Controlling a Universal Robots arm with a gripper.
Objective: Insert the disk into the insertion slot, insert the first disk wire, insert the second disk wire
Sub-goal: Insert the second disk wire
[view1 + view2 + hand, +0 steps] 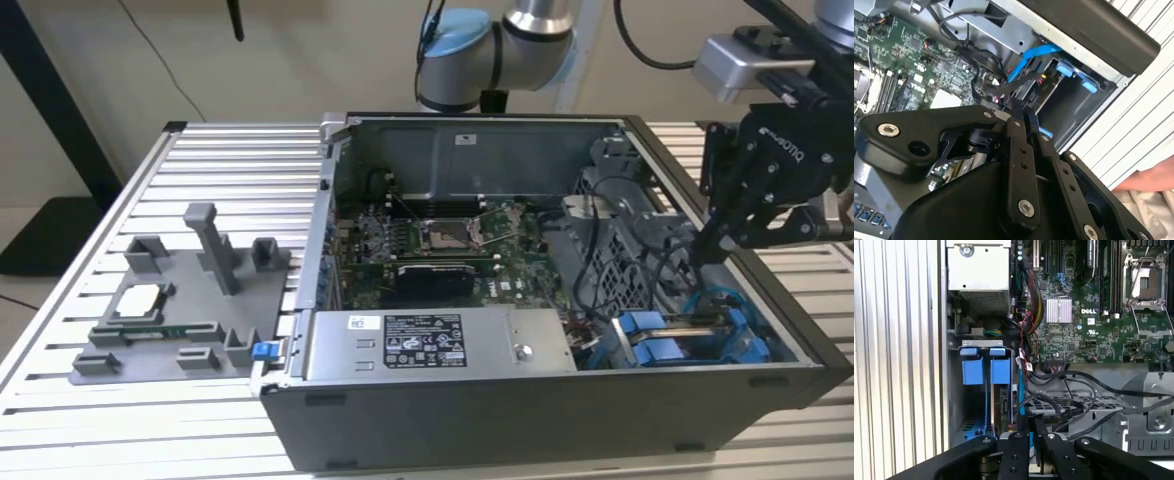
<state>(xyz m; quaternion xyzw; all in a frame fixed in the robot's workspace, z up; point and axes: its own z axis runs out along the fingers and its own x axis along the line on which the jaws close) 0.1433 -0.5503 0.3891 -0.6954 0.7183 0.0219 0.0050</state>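
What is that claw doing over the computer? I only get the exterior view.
Observer: In the second wrist view the gripper has its fingers closed together, with the tips right by a black wire.
Operator: And the blue bits below it?
Observer: In the first wrist view they are two blue tabs side by side on the disk, which sits in the slot.
Operator: Is anybody close by?
Observer: The second wrist view catches what looks like a hand outside the case, by the slatted table.
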